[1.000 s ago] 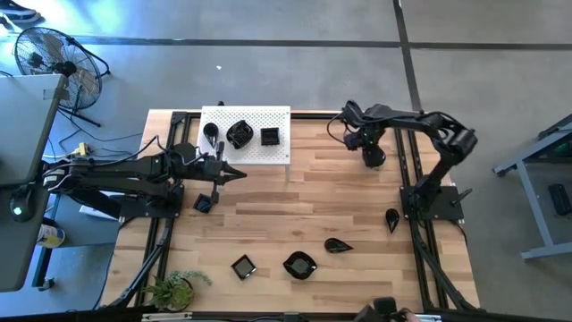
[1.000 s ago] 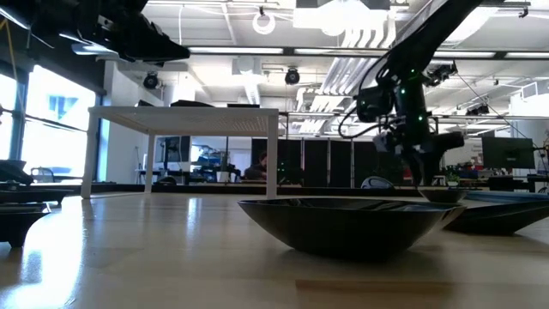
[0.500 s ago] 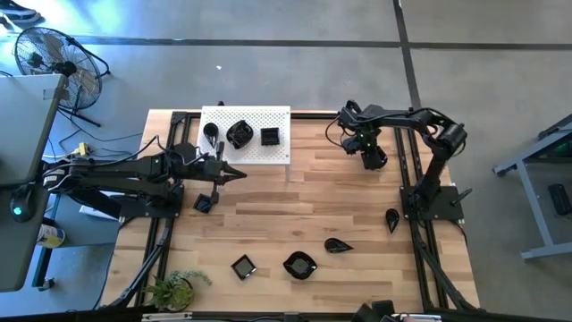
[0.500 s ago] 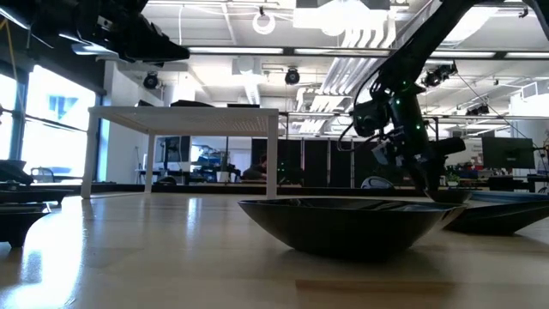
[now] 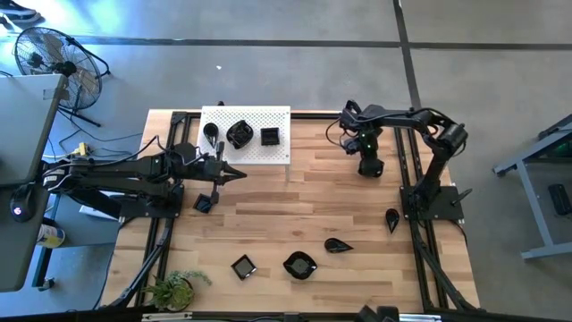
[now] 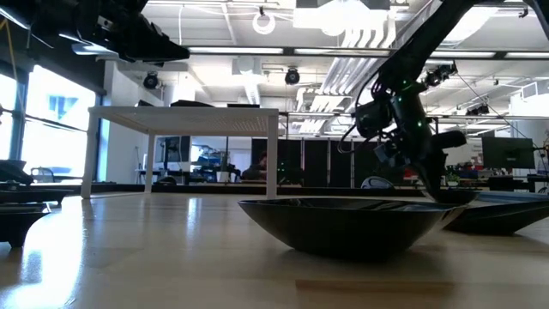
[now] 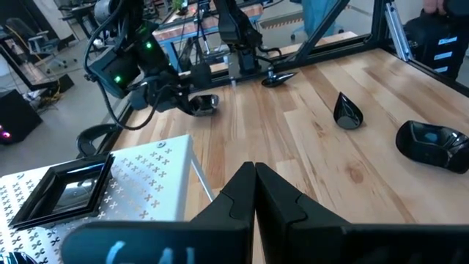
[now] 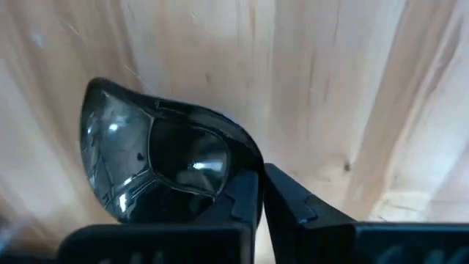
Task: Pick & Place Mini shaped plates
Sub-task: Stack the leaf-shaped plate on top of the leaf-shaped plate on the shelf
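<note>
A glossy black mini plate (image 8: 146, 161) lies on the wooden table near its far right, and my right gripper (image 5: 369, 168) points steeply down, shut on it. Three more plates (image 5: 239, 134) sit on the white perforated board (image 5: 277, 152) at the far left. Others lie loose on the wood: one square (image 5: 205, 203) by the left arm and several near the front edge (image 5: 300, 265). My left gripper (image 7: 254, 176) is shut and holds nothing. It hovers level just in front of the board. My right gripper pinches the plate's rim (image 8: 249, 163) between its two fingers, one finger (image 8: 242, 202) over the plate's hollow and the other outside it. The fingers come from above, slanting down. The plate still seems to rest on the wood.
A teardrop plate (image 5: 391, 218) lies by the right arm's base and a leaf-shaped one (image 5: 338, 244) toward the front. A small potted plant (image 5: 174, 288) stands at the front left corner. The board stands on legs above the table (image 6: 184, 116).
My right gripper has tipped away from straight down and sunk a little onto the plate at the far right. Its fingers have come together on the plate's rim. The plate has shifted a little toward the front.
</note>
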`<state>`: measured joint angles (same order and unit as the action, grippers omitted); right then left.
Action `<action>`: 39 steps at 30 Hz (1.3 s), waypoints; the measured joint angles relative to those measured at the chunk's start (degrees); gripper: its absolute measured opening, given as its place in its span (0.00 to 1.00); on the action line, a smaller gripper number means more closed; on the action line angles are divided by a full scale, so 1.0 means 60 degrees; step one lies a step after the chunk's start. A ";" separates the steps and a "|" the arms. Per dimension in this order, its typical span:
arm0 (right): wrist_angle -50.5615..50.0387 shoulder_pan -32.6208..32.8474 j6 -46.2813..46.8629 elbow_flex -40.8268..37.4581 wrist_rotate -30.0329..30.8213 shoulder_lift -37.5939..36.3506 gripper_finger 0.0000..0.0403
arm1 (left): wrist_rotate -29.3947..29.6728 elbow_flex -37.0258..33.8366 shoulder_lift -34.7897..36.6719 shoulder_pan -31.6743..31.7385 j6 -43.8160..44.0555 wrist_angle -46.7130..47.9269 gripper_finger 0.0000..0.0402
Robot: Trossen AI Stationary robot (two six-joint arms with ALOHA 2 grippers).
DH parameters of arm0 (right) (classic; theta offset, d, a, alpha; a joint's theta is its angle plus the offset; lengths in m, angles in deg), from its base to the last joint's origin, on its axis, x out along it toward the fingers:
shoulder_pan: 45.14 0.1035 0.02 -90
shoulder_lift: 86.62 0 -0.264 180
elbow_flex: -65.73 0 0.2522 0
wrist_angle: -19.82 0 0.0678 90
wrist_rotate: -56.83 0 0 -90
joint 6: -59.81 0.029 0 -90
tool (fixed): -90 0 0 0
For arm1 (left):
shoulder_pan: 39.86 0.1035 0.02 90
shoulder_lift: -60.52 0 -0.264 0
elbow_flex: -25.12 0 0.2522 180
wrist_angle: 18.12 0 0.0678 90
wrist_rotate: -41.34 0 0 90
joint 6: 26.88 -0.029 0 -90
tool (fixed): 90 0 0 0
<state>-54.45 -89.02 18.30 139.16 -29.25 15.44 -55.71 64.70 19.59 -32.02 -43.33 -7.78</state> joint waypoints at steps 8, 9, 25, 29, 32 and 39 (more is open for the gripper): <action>-0.0019 0.0398 0.2136 -0.0119 -0.1339 -0.1404 0.01 | 0.0000 0.0000 0.0000 -0.0001 0.0008 -0.0004 0.00; 0.0048 0.0510 0.2450 -0.0188 -0.1464 -0.1700 0.01 | 0.0000 0.0000 0.0000 0.0001 0.0028 -0.0003 0.00; 0.5900 0.6014 1.3724 -0.2750 -0.0823 -0.5637 0.00 | 0.0050 0.0000 0.0000 0.0001 0.0296 0.0010 0.00; 0.7428 0.7426 1.4693 -0.2987 0.0888 -0.5637 0.00 | 0.0007 0.0000 -0.0003 -0.0001 0.0636 0.0011 0.00; 0.7604 0.8015 1.4849 -0.2925 0.2158 -0.5637 0.00 | -0.0004 0.0000 -0.0116 0.0001 0.0914 0.0008 0.00; 0.9029 0.8373 1.4580 -0.2901 0.4106 -0.5539 0.00 | -0.0478 0.0000 -0.0661 -0.0009 0.1832 -0.0480 0.00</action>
<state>-0.28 -38.78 105.79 121.75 -4.62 -17.79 -58.58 64.70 15.63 -32.07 -32.34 -10.66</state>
